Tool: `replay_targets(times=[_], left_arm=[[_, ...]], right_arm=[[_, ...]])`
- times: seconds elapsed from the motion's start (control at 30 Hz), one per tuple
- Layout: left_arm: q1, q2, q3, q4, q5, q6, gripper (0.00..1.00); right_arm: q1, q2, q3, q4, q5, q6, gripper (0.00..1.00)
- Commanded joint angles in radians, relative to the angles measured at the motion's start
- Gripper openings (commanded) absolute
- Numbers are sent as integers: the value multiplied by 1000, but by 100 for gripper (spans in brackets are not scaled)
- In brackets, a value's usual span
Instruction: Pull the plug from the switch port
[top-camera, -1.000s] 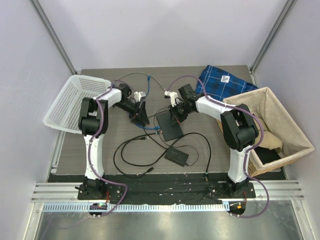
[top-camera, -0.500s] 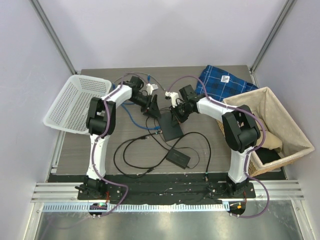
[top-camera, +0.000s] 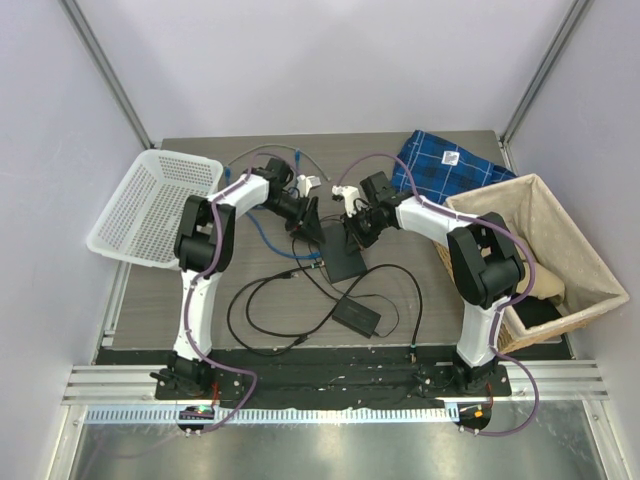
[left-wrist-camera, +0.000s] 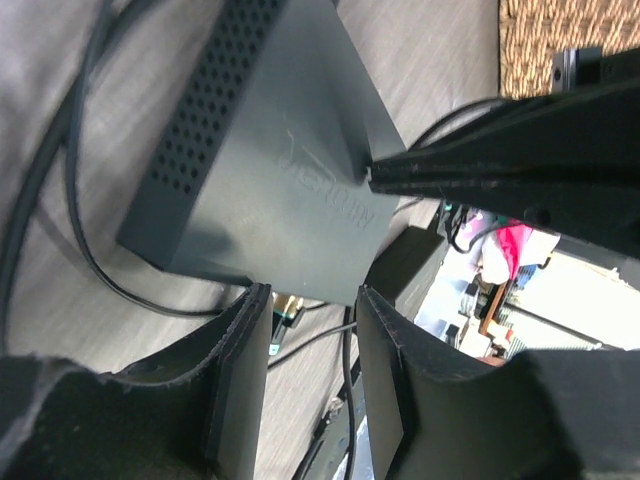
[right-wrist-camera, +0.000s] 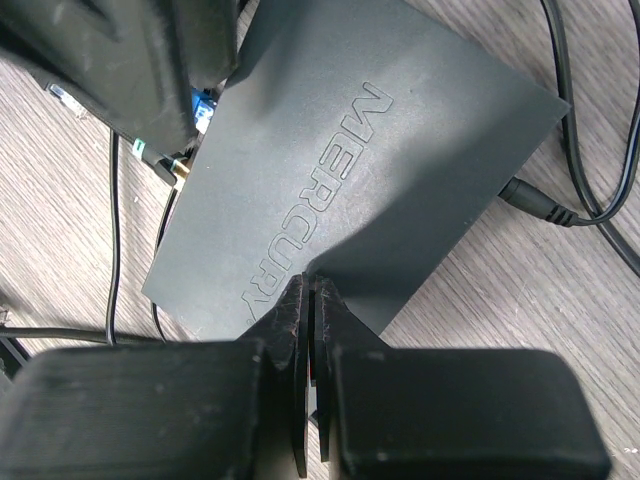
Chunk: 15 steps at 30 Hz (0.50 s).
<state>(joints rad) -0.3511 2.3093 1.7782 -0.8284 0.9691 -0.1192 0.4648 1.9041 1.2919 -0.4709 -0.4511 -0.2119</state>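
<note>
Your left gripper (left-wrist-camera: 310, 385) has swung in, fingers spread; right gripper (right-wrist-camera: 310, 300), pressed together, rests on the network switch (right-wrist-camera: 330, 170). Pinch the plug (right-wrist-camera: 206, 110) by its stiff body.

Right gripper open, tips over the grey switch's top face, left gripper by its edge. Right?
No: the right gripper is shut, fingers pressed together, per the right wrist view. Its tips are over the top face of the grey switch, with the left gripper by its edge.
</note>
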Motion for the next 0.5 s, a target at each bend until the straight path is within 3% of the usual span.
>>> replay_targets(times=[0.0, 0.2, 0.47], left_arm=[[12, -74, -63, 83, 78, 7, 44], [15, -42, -59, 103, 106, -25, 41], [29, -41, -42, 37, -163, 12, 33]], right_arm=[[2, -7, -32, -43, 68, -34, 1], [2, -2, -29, -40, 63, -29, 1], [2, -17, -43, -38, 72, -38, 1]])
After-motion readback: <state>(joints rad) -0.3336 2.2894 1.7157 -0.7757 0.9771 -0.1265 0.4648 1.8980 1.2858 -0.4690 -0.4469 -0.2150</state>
